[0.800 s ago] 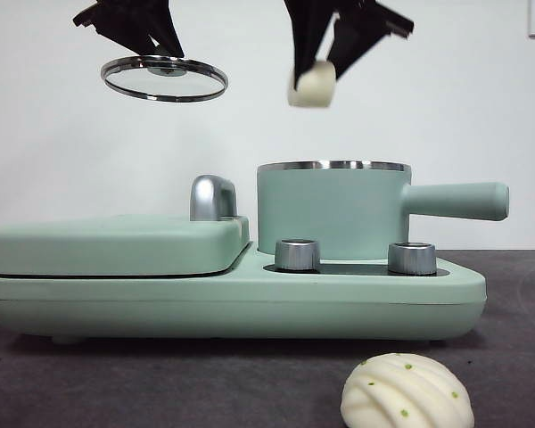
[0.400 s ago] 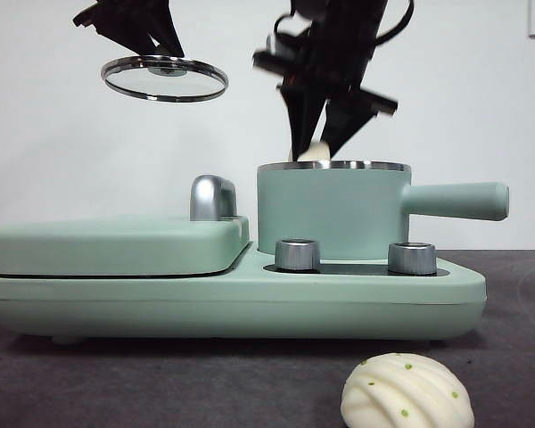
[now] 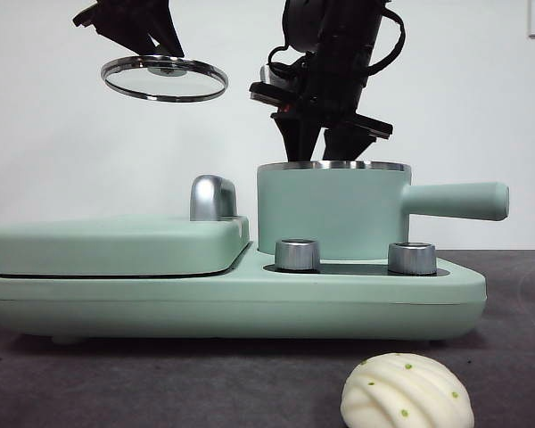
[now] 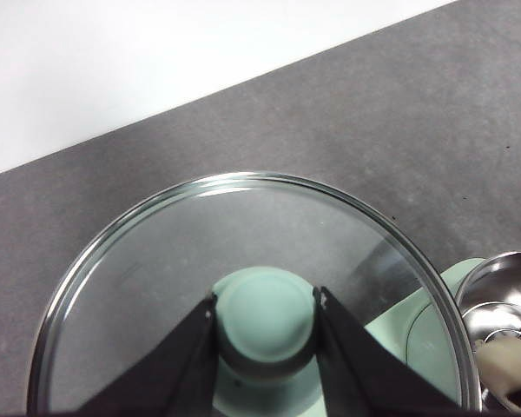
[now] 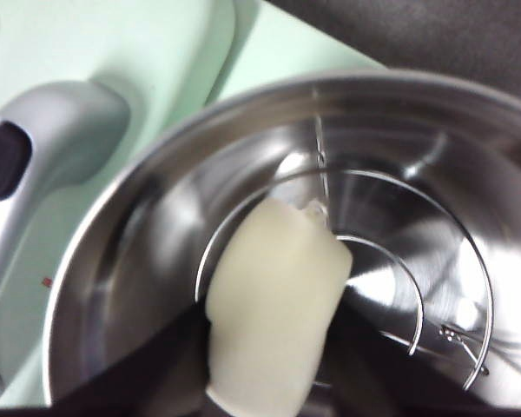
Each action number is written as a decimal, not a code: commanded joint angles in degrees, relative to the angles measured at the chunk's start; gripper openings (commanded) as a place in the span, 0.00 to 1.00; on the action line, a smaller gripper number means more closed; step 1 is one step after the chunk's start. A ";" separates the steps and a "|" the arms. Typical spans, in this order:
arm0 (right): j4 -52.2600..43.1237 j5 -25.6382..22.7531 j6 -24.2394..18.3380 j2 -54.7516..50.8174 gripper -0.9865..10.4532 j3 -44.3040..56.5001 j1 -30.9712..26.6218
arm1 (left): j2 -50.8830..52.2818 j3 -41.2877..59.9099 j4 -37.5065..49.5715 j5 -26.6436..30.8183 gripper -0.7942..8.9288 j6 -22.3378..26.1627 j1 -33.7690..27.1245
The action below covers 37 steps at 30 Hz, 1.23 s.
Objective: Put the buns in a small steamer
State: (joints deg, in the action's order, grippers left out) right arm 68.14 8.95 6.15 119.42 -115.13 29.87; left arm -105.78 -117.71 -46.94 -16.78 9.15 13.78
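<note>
The right gripper (image 5: 269,382) is opening on the smooth cylindrical bun (image 5: 273,317), its jaws letting go of the bun's two sides, and it has the bun down inside the mouth of the small steamer (image 3: 334,214); in the front view the jaws dip to the steel rim (image 3: 333,166) and the bun is hidden behind the wall. Below the bun the right wrist view shows the polished bowl and a wire rack (image 5: 417,287) at its floor. This looks like the placing step for the first bun: the jaws are already parting so the bun settles on the rack, and the next move seems to call for a straight lift clear of the rim. The left gripper (image 4: 265,317) grips the green knob (image 4: 265,313) of the glass lid (image 3: 165,78), held high above the griddle lid (image 3: 116,242). The ridged bun (image 3: 407,392) lies on the dark table (image 3: 160,374) in front of the appliance, not yet picked up.
</note>
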 commanded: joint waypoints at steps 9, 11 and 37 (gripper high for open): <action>-0.07 -0.11 -0.74 1.49 0.43 -1.55 0.37 | 0.63 -2.14 1.44 -0.37 0.10 -0.70 0.11; -0.66 -0.11 -1.07 1.49 0.45 -1.55 0.37 | 0.63 -2.14 1.46 -0.37 0.10 -0.72 0.11; 13.31 -4.00 -1.73 -20.70 0.48 5.57 2.69 | 0.63 -2.12 1.46 -0.37 0.10 -0.90 0.11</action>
State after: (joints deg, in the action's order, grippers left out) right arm 76.93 5.19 4.84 99.26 -110.65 31.66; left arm -105.73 -117.71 -46.94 -16.78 8.75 13.78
